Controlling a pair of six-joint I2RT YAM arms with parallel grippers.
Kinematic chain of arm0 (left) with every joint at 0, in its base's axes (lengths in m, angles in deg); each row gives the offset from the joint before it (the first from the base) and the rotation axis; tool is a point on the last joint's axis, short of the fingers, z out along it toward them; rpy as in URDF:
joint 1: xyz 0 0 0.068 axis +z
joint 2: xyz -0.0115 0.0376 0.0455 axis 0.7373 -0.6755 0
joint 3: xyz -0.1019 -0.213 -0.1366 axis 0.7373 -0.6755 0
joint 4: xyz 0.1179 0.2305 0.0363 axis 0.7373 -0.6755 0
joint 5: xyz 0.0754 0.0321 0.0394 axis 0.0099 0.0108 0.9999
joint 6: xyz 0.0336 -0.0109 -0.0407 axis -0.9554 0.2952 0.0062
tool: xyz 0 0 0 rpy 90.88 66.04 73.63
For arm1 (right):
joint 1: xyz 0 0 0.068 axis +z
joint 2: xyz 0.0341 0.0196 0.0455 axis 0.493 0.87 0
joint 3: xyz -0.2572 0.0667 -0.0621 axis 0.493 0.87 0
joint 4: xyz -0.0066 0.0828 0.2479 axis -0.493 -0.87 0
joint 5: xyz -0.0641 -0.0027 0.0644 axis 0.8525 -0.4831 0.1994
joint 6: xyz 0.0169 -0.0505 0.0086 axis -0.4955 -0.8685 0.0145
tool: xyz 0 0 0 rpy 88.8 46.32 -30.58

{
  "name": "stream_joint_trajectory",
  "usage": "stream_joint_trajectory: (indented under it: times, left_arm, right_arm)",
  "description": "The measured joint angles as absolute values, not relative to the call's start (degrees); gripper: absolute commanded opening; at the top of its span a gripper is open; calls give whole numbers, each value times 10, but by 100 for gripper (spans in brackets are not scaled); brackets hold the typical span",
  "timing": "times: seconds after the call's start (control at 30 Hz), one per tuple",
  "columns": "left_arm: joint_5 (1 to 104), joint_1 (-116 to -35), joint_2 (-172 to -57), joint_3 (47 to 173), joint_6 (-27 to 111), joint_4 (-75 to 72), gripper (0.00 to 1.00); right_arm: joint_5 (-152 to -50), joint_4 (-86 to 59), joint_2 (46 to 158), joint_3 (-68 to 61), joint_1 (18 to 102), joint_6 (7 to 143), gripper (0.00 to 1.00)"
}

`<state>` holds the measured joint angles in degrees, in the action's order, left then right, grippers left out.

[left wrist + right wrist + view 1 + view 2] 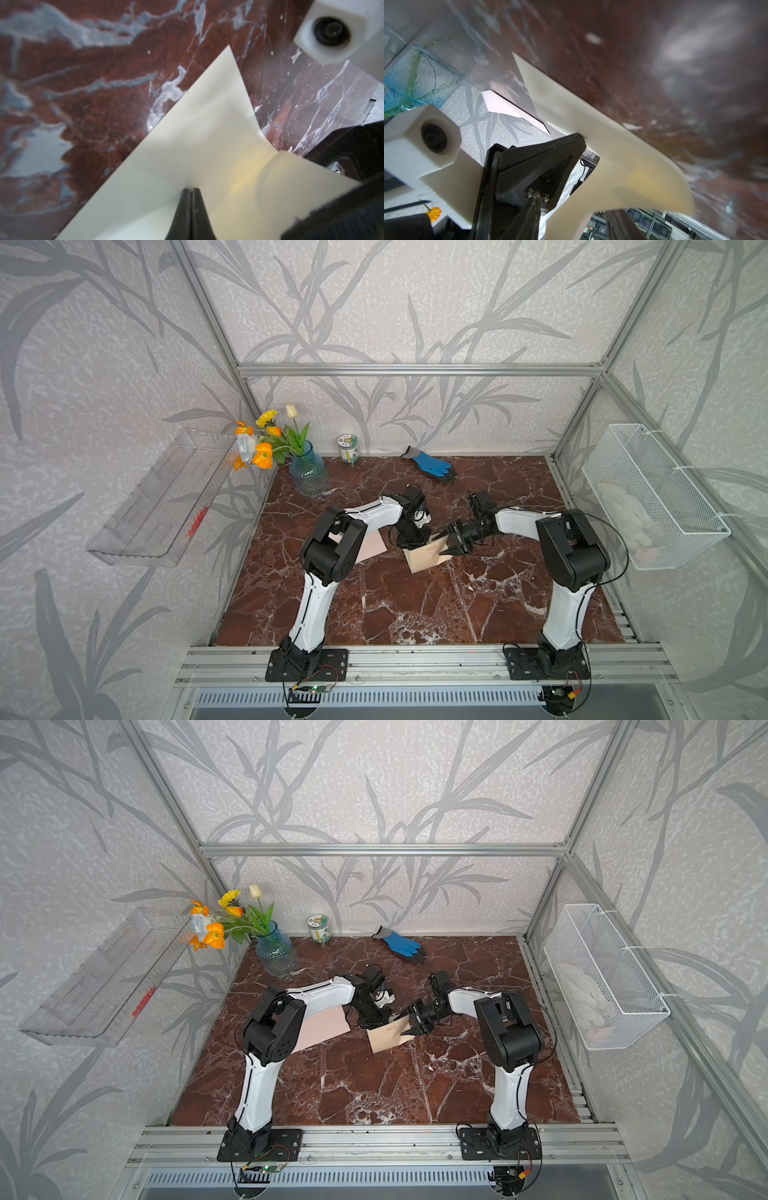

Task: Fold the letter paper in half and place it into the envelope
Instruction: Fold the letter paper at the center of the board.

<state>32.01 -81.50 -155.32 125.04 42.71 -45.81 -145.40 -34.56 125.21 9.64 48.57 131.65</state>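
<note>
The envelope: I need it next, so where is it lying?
In both top views the pink envelope lies flat on the table, mostly hidden under the left arm's elbow, just left of the paper.

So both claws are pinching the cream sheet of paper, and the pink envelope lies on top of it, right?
Not quite: the pale pink paper envelope lies apart from the cream paper sheet, beside it under the left arm, as both top views show. The left gripper is clamped on the sheet; the right gripper is at its edge.
</note>
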Motion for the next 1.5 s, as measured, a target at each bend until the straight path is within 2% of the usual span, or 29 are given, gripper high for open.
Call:
stream_joint_trajectory:
  times: [0.03, 0.07, 0.13, 0.17, 0.23, 0.37, 0.57, 0.77, 0.93, 1.23, 1.5]
  left_arm:
    - [320, -815, -1553, 1251, 428, -458, 7]
    - [321, -815, -1553, 1251, 428, -459, 16]
    - [311, -815, -1553, 1253, 429, -461, 49]
    - [303, -815, -1553, 1257, 430, -462, 57]
    - [299, -818, -1549, 1262, 436, -463, 64]
    - [307, -818, -1540, 1261, 447, -464, 74]
    - [356, -803, -1521, 1251, 455, -464, 81]
    - [440, -753, -1488, 1238, 459, -460, 85]
    - [478, -730, -1436, 1253, 450, -454, 85]
    - [496, -768, -1326, 1207, 395, -430, 86]
    - [518, -833, -1234, 1180, 308, -397, 87]
  right_arm:
    - [-1456, -358, 1251, 95, 485, 1311, 51]
    - [-1457, -371, 1249, 95, 483, 1305, 50]
    - [-1458, -390, 1242, 95, 483, 1299, 42]
    - [-1458, -395, 1239, 95, 482, 1296, 34]
    - [-1462, -407, 1236, 92, 481, 1291, 22]
    - [-1468, -429, 1237, 82, 480, 1280, 16]
    - [-1466, -440, 1242, 75, 479, 1266, 10]
    - [-1465, -483, 1242, 64, 479, 1250, 3]
    - [-1462, -506, 1242, 37, 479, 1239, 0]
    - [-1460, -541, 1246, 25, 479, 1240, 0]
    - [-1455, -547, 1276, -7, 481, 1265, 0]
